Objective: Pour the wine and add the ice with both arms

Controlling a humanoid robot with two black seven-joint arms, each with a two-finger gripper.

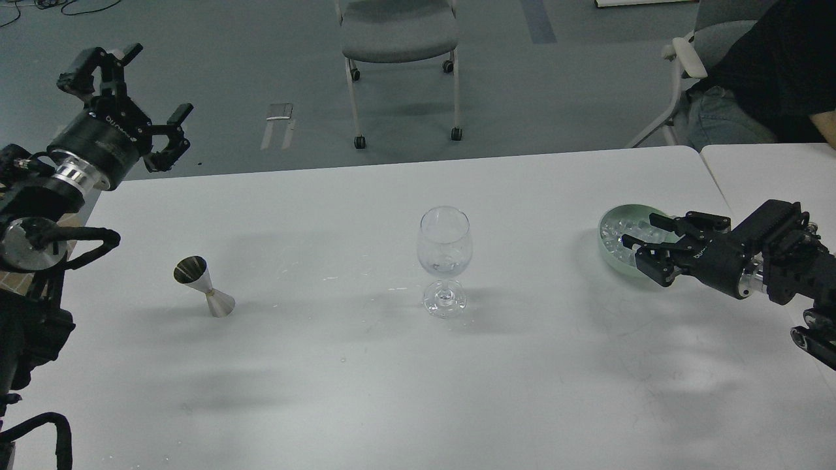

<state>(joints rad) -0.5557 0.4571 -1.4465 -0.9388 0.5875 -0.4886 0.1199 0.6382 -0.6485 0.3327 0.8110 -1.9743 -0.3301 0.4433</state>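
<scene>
White bench (366, 391), bare at near edge, faint scuffs mid-surface. Steel jigger (204, 286) at L, standing on its smaller-looking cone end, tilted w/ open mouth facing up-left; nothing touching it. Clear stemmed glass (444, 260) upright at centre, foot on bench, bowl looking empty or nearly so; well apart from jigger and from both arms.

R arm (777, 251) entering from R edge, lying low over bench, pointing left. R claw (643, 238) partly open, fingers released, gripping nothing; tips reaching over near rim of pale green bowl (610, 251). Ice (620, 232) heaped inside that bowl, many small clear cubes, partly hidden behind claw. Can't tell if fingertips touching ice or just hovering over it. Bowl sitting near R side of bench, well apart from glass.

L arm (85, 160) coming in from L edge, raised above far-left corner of bench, silver ring behind the black wrist. L claw (130, 98) held high, fingers splayed, released, holding nothing; far from jigger, off beyond bench edge as seen from head.

Second white bench (771, 170) butting against first at far R. Beyond: grey floor (228, 52), grey chair (398, 32) on castors at top centre, seated person (771, 72) in dark top and jeans at top R, only partly in view.
</scene>
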